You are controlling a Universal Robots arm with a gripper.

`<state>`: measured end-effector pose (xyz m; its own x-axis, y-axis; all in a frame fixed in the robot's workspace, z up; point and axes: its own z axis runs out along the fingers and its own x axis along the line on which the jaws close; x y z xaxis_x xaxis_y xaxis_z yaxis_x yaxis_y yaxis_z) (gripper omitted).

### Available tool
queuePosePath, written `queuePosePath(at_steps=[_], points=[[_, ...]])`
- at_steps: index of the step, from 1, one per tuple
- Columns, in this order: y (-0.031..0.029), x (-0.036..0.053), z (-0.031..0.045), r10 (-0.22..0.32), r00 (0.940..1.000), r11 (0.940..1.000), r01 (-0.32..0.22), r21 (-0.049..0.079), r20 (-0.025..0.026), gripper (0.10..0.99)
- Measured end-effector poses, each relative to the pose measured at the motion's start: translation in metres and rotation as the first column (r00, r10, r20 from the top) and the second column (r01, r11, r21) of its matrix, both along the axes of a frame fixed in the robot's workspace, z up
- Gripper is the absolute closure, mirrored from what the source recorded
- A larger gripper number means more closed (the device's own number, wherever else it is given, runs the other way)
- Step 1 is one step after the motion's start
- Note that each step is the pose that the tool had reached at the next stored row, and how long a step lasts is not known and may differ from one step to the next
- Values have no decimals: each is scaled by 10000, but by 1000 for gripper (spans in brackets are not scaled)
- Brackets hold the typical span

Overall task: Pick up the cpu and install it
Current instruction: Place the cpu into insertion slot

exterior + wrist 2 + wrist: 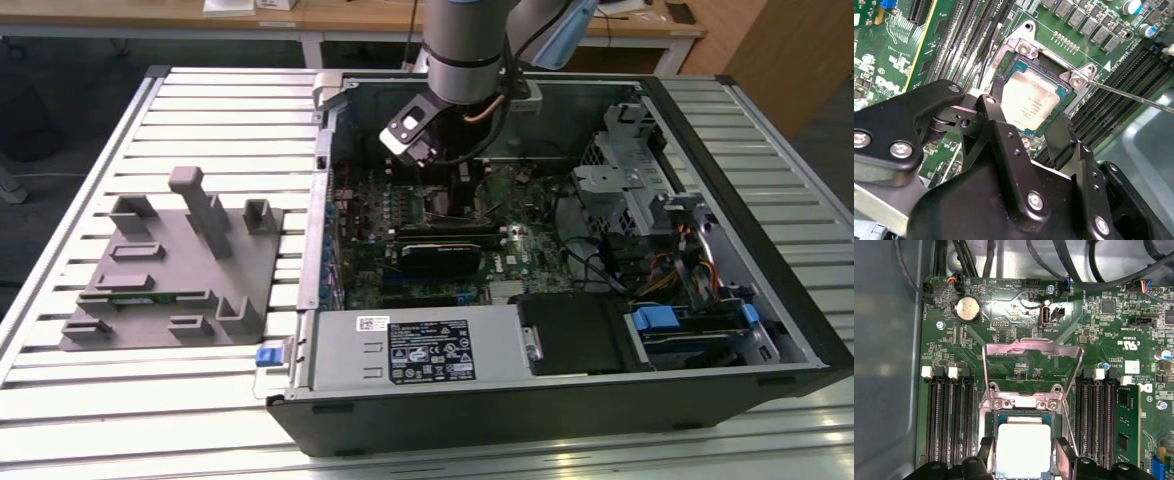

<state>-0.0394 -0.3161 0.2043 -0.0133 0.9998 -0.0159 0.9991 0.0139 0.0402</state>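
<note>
Step in hand, by my judgement: seating the chip. The arm (467, 50) reaches down into the open computer case (747, 330), which lies on its side on the slatted desk (80, 130), toward the desk edge at the exterior view's right.

The end effector (1024, 460) is open above the cpu (1030, 100), with one of its fingers (1065, 462) out beyond each of two opposite edges; the fingers stand wider apart than the chip and do not hold it.

The cpu lies within the frame of the socket (1024, 402), near the middle of the motherboard (1004, 305), between two banks of memory slots (949, 420); whether it is fully down on the contacts or a shade above them cannot be told. The retaining plate (1031, 360) stands swung up, clear of the socket; the socket is therefore not yet locked. A thin lever (1134, 95) runs off to one side; its catch is not discernible.

Requirement for any further move, as I judge it: the cpu kept level and square with the frame; no sideways drag across the contacts; the fingers kept parted, so the chip is not pulled askew.

Condition of the cpu: small, thin, flat and square; pale silvery lid with faint print; narrow green border around the lid; edges parallel with the frame; no tilt evident.
</note>
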Motion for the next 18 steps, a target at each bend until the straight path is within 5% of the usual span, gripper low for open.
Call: queuePosePath(at_steps=[7,10,13,18], points=[[1,0,70,0,10000,10000,0,1,1,494],[0,0,80,0,10000,10000,0,0,0,675],[0,0,94,0,10000,10000,0,0,0,733],[0,0,118,0,10000,10000,0,1,1,969]])
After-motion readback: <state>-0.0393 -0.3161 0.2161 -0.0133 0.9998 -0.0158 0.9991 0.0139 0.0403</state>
